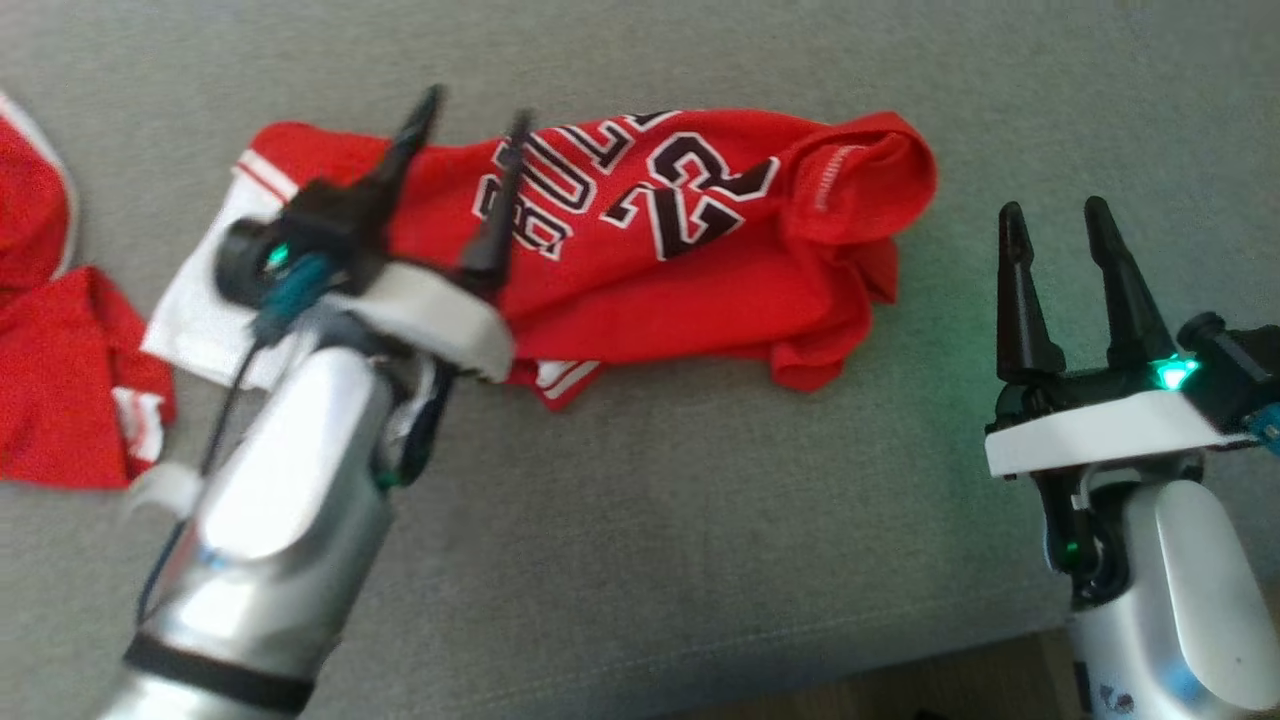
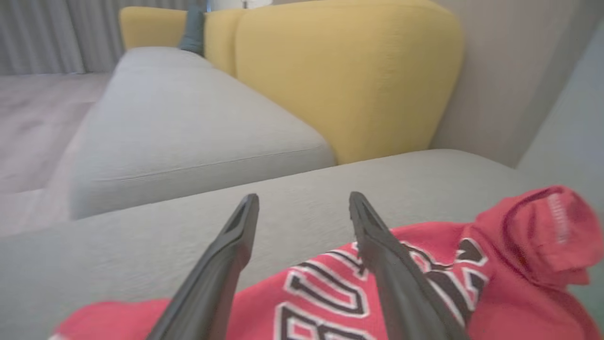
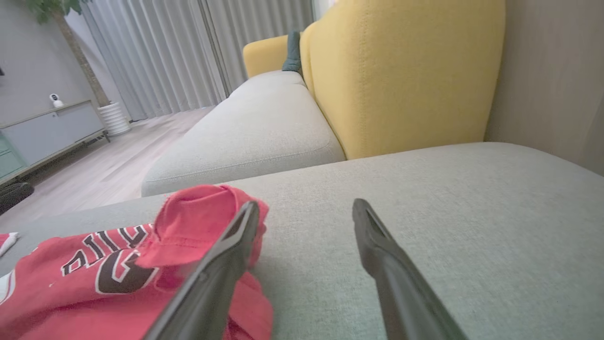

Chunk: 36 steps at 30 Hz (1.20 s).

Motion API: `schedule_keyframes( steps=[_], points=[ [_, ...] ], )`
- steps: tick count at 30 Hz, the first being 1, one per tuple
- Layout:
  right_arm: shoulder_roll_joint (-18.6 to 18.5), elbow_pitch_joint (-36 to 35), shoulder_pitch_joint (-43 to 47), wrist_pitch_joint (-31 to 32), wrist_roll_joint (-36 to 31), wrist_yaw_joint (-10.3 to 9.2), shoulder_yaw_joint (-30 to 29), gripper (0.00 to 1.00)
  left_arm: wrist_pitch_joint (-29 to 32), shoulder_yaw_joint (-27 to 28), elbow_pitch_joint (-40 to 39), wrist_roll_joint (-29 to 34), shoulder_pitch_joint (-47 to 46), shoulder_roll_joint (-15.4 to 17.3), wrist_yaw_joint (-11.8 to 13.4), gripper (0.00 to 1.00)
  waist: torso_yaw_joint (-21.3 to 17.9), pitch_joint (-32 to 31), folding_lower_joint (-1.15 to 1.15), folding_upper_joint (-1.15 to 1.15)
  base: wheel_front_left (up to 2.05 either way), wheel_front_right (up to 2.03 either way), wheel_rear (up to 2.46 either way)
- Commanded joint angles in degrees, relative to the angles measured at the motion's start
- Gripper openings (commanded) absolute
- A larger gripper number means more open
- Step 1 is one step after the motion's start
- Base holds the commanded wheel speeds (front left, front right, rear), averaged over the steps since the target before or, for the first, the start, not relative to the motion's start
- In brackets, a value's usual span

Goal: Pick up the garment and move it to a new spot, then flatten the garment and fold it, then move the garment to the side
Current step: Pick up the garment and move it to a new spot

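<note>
The head camera looks steeply down, close above the cushion (image 1: 650,520), jersey (image 1: 680,270) at upper centre. Both wrist cameras sit low, facing almost level across the cushion toward the yellow backrest (image 2: 349,80). All three share the jersey: lower right in the left wrist view, lower left in the right.

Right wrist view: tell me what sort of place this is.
Probably a home living room: a grey sofa with yellow back cushions, floor-length grey curtains, and a low sideboard beside a potted plant.
</note>
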Motion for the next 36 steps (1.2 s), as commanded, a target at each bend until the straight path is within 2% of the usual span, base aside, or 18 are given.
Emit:
schedule_keyframes(
  steps=[1,8,15,26,36],
  points=[
    [-0.2,-2.3,0.0,0.6,-0.5,-0.04,0.9,1.0,-0.7,3.2,-3.2,-0.4,-0.4,1.8,0.8,1.0,1.6,-1.1,0.0,0.0,0.0,0.0,0.0],
    [-0.2,-3.3,0.8,2.4,-1.8,-0.04,0.4,1.0,-0.7,11.9,-7.5,-1.1,7.4,4.8,2.9,1.0,4.6,-2.7,0.0,0.0,0.0,0.0,0.0],
    [-0.2,-3.4,2.0,3.4,-2.6,-0.04,0.3,1.0,-0.7,17.3,-10.0,-0.5,13.7,5.9,2.9,1.0,6.1,-4.8,0.0,0.0,0.0,0.0,0.0],
    [-0.2,-3.5,5.5,5.0,-3.2,-0.04,0.8,1.0,-0.7,19.3,-12.0,1.9,22.9,4.6,2.2,1.0,7.2,-10.0,0.0,0.0,0.0,0.0,0.0],
    [-0.2,-4.7,8.8,6.2,-2.8,-0.04,1.7,1.0,-0.7,19.5,-11.7,2.6,27.3,4.3,2.1,1.0,7.7,-13.3,0.0,0.0,0.0,0.0,0.0]
  ],
)
